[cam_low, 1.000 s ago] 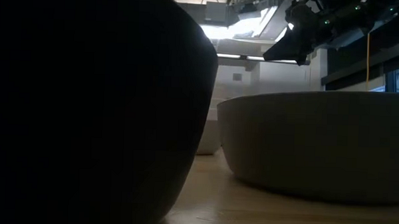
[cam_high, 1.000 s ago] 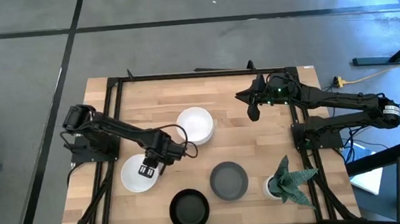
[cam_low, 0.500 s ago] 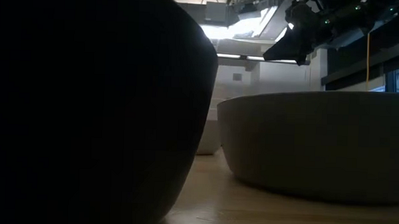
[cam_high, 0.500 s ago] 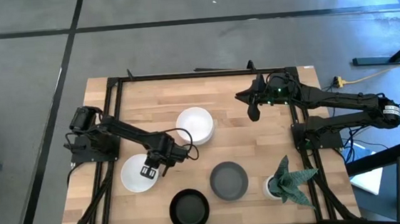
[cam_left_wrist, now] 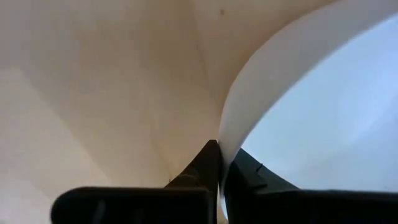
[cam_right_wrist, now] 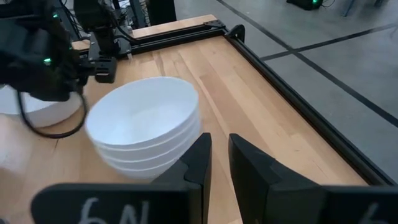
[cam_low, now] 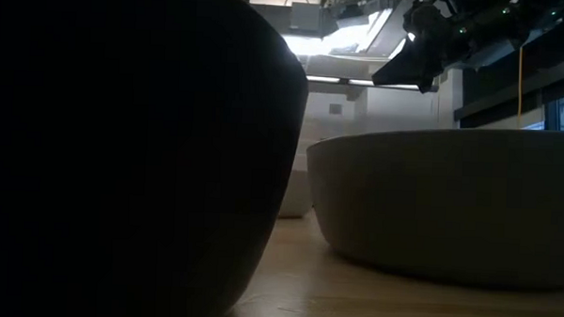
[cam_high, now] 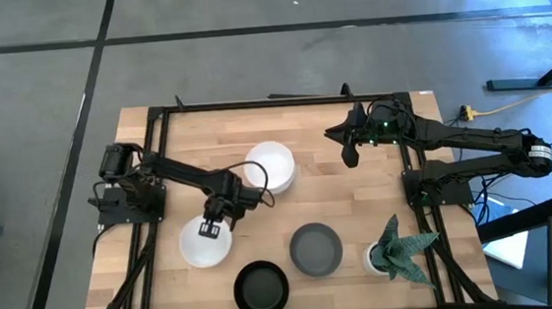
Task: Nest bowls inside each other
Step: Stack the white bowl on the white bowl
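The left gripper [cam_high: 211,222] pinches the rim of 1 white bowl [cam_high: 204,247]. The white stack [cam_high: 271,167] sits just beyond it, nearer this arm than the raised right gripper [cam_high: 351,154], whose fingers are almost together, empty.

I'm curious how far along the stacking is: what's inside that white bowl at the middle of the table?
The top white bowl sits nested on more white bowls; three rims show. Its inside looks empty. Whatever lies beneath the stack is covered.

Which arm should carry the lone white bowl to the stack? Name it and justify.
Left. The left gripper is already shut on the white bowl rim, beside the white stack. The right gripper waits farther off.
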Controlling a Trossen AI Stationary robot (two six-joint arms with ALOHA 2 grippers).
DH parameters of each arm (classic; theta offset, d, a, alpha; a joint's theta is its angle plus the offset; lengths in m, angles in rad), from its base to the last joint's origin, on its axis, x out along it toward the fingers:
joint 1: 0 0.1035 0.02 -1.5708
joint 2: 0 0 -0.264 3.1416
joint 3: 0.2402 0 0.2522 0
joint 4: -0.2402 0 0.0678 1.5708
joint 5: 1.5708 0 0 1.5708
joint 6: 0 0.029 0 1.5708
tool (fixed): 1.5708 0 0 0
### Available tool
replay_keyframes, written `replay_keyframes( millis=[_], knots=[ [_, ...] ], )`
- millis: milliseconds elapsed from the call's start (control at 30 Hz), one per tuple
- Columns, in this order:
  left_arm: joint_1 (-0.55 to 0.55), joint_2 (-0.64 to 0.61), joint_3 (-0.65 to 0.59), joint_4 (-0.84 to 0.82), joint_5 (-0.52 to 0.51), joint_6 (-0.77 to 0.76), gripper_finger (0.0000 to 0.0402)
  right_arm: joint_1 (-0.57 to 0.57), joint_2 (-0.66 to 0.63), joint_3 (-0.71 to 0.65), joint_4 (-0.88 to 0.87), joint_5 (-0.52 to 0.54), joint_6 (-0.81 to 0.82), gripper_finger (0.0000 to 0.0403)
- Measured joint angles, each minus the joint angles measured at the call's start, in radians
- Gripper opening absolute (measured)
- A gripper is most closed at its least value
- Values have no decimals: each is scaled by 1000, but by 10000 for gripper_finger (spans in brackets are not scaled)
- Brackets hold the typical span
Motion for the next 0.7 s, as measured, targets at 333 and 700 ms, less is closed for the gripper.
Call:
replay_keyframes(
  millis=[333, 700],
  knots=[
    [104, -168, 0, -48, 68, 1, 2, 0, 0, 0, -4, 0, 16, 58],
    [277, -370, 0, 268, 41, -138, 1, 0, 0, 0, 12, 1, 25, 58]
  ],
)
